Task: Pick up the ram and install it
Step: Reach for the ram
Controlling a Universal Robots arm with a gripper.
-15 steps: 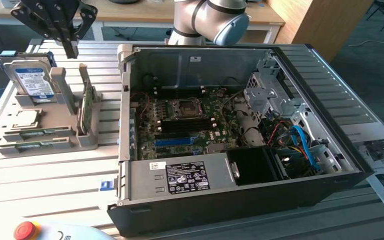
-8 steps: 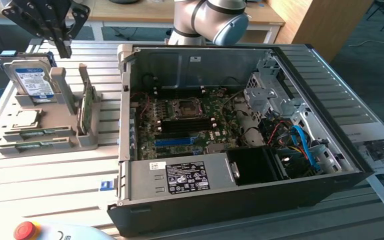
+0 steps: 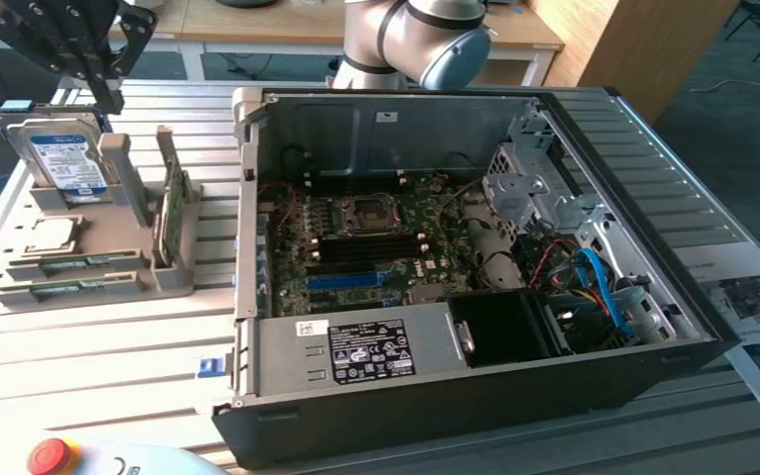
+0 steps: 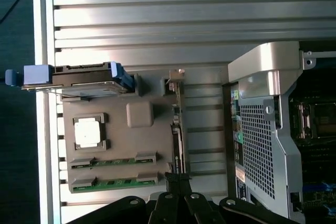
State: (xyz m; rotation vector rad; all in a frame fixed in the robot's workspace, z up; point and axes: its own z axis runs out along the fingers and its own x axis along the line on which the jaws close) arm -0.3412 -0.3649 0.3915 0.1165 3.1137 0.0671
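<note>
Pincer (image 3: 112,102) body partly off-frame

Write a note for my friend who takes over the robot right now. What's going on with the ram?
Gripper: shut, holding nothing, up above the grey tray, near the hard drive.
Ram: the first ram stick and the second ram stick stand on edge in the tray, side by side, not touched.
Done: nothing that shows. The computer case is open, with the motherboard in view.
Left: the whole job, both picking up a stick and installing it.
</note>
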